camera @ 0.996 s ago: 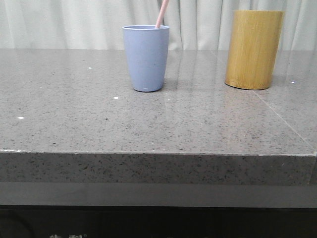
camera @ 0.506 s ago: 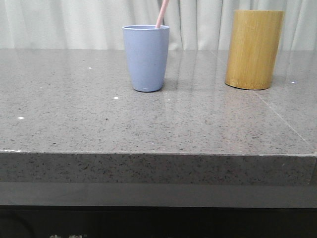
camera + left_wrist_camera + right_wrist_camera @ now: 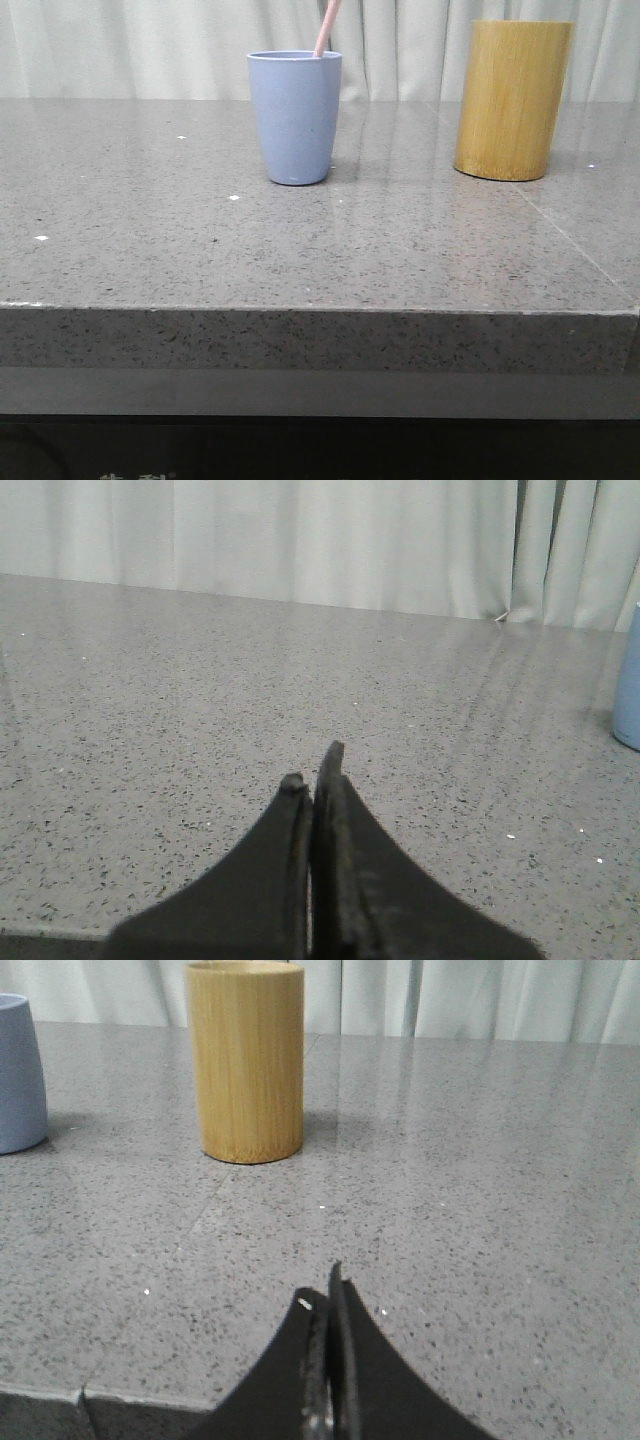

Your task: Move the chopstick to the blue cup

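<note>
Chopstick (image 3: 328, 27): stood inside blue cup (image 3: 294, 117), unchanged across the last second; transfer judged complete. Left hand (image 3: 315, 775) and right hand (image 3: 325, 1302): closed, empty, apart from cup.

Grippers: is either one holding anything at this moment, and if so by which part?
Nothing is held. The left end effector and right end effector are both shut on nothing, low over the table. The chopstick stands in the blue cup.

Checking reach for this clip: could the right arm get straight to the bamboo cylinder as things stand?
Probably yes. The right gripper, shut, faces the bamboo cylinder across bare table, nothing between.
</note>
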You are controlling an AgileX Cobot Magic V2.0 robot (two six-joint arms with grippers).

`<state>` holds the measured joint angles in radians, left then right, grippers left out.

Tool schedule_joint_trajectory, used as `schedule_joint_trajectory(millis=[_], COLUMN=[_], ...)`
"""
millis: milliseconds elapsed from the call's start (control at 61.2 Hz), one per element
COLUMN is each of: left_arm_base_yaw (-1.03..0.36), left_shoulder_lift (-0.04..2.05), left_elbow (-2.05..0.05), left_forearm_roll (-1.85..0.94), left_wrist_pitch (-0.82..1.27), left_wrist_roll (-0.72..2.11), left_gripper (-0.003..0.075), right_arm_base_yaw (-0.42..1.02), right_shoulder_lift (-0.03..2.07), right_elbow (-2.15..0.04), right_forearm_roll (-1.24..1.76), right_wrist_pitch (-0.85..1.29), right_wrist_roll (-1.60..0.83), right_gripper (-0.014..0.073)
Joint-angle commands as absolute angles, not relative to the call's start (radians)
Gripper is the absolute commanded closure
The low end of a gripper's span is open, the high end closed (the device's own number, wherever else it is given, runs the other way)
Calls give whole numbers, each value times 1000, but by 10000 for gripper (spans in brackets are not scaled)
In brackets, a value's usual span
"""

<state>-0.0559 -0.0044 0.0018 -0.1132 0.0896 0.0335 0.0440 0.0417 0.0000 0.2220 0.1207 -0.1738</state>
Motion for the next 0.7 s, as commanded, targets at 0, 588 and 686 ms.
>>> schedule_joint_trajectory(millis=[0, 588, 686], left_arm_base_yaw=[-63, -63, -63], left_shoulder_lift=[-28, -27, -27], left_elbow=[9, 9, 9], left_forearm_roll=[-121, -121, -121], left_wrist_pitch=[7, 7, 7], left_wrist_roll=[29, 29, 29], left_gripper=[739, 739, 739], right_arm_base_yaw=[37, 34, 34], right_shoulder_lift=[6, -32, -32], right_elbow=[9, 23, 23], right_forearm_roll=[232, 233, 230], right_wrist_pitch=[9, 11, 8], right_wrist_roll=[-178, -178, -178], right_gripper=[662, 662, 662])
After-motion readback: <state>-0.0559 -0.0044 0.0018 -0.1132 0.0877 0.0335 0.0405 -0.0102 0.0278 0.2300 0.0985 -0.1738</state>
